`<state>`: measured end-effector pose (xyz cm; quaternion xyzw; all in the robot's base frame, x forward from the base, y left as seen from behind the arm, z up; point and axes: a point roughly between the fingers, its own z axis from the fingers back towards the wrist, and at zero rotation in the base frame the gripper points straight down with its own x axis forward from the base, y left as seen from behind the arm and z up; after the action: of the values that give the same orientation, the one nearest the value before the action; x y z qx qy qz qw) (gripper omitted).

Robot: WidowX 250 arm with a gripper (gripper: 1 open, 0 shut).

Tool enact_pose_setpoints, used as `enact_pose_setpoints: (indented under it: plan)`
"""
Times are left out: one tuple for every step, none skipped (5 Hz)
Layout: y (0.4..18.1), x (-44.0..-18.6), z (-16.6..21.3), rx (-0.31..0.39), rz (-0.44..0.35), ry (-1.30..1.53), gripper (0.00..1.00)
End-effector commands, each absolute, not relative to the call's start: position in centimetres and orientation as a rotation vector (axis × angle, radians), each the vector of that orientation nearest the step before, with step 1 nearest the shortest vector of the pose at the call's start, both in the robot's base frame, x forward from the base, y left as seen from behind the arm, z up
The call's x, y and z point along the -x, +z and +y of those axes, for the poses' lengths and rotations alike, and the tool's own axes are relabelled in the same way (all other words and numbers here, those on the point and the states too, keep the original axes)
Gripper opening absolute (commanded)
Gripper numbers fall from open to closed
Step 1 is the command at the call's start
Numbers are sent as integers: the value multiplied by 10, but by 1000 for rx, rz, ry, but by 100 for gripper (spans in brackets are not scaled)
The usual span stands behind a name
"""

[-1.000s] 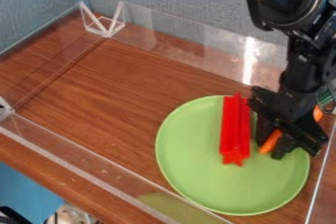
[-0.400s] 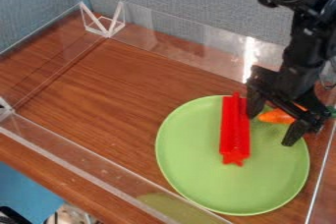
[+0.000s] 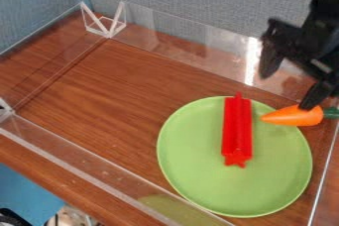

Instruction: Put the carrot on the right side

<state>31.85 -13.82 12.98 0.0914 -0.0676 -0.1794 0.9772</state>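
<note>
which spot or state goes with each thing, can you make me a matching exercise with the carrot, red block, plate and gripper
1. carrot
2. red block
3. green plate
4. gripper

A. lying lengthwise on the plate, all red
B. open, above the tabletop, holding nothing
C. orange, at the plate's upper right edge
D. round, with the red block on it

Pairs: 1-C, 2-A, 3-D, 4-B

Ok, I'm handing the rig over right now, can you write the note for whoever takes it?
Gripper: open, holding nothing, above the carrot.
Carrot: at the plate's upper right rim, green end pointing right, beyond the plate. Red block on the plate, left of it.
Done: carrot lies at right, free of the gripper.
Left: probably just confirm that spot counts.
</note>
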Motion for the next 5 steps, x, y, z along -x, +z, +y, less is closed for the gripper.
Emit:
enact_pose_setpoints:
  plan:
    - [181, -323, -134, -184, -272, -349, 100]
    - [193, -325, -126, -195, -308, -321, 100]
    - [201, -329, -116, -190, -331, -299, 100]
    - [199, -333, -108, -183, -345, -281, 100]
    - [195, -330, -105, -173, -353, -213, 100]
